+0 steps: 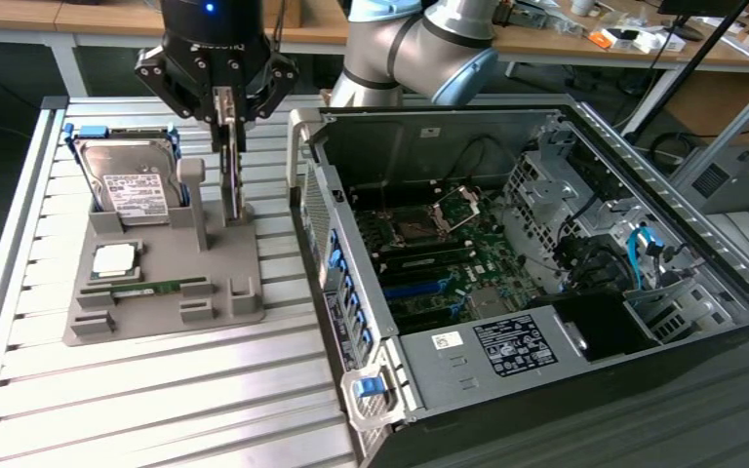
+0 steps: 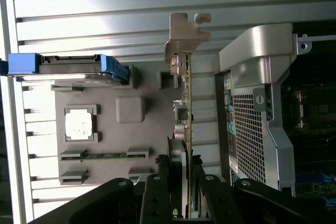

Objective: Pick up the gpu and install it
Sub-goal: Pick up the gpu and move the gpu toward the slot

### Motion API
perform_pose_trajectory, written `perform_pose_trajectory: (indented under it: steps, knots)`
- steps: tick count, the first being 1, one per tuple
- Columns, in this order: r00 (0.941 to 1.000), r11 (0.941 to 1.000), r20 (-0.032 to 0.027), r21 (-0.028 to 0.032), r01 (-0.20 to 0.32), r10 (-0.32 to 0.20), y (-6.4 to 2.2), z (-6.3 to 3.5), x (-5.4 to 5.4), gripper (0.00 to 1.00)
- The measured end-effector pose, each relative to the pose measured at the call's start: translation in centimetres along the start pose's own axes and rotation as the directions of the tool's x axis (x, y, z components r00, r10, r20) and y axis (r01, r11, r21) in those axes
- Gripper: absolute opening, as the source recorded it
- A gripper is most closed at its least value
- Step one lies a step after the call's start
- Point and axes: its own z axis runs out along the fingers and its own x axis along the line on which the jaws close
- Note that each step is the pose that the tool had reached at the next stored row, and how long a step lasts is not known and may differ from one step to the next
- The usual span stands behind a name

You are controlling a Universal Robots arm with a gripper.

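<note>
The gpu point(image 1: 231, 175) is a thin card held upright and seen edge-on, with its lower end at the grey holder tray point(image 1: 225, 297). I cannot tell whether it touches the tray. My gripper point(image 1: 225, 97) is above the tray, shut on the card's upper end. In the wrist view the gpu point(image 2: 187, 93) runs away from my gripper point(image 2: 181, 169) as a thin green edge, ending in its silver bracket point(image 2: 184, 35). The black fingers point(image 2: 157, 187) press on both sides of it. The open computer case point(image 1: 316, 185) stands at the exterior view's right of the tray, its motherboard point(image 1: 433, 263) exposed.
On the holder tray point(image 2: 149, 129) a hard drive point(image 1: 134, 180) with a blue frame leans at the back. A processor chip point(image 1: 114, 258) and a memory stick point(image 1: 147, 290) lie in front. The case's rear grille point(image 2: 252, 129) is close beside the card. A slatted metal table point(image 1: 153, 390) lies underneath.
</note>
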Motion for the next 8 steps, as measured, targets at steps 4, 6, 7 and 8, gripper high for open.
perform_pose_trajectory:
  steps: [4, 6, 7, 8]
  knots:
    - [1.0000, 1.0000, 0.0000, 0.0000, 0.000, 0.000, 0.01, -0.15, 0.00, 0.27]
    - [1.0000, 1.0000, 0.0000, 0.0000, 0.000, 0.000, 0.01, -0.24, 0.00, 0.27]
    - [1.0000, 1.0000, -0.0001, 0.0001, 0.000, 0.000, 0.01, -0.28, -0.01, 0.27]
    - [1.0000, 1.0000, 0.0000, 0.0000, 0.000, 0.000, 0.02, -0.30, -0.01, 0.27]
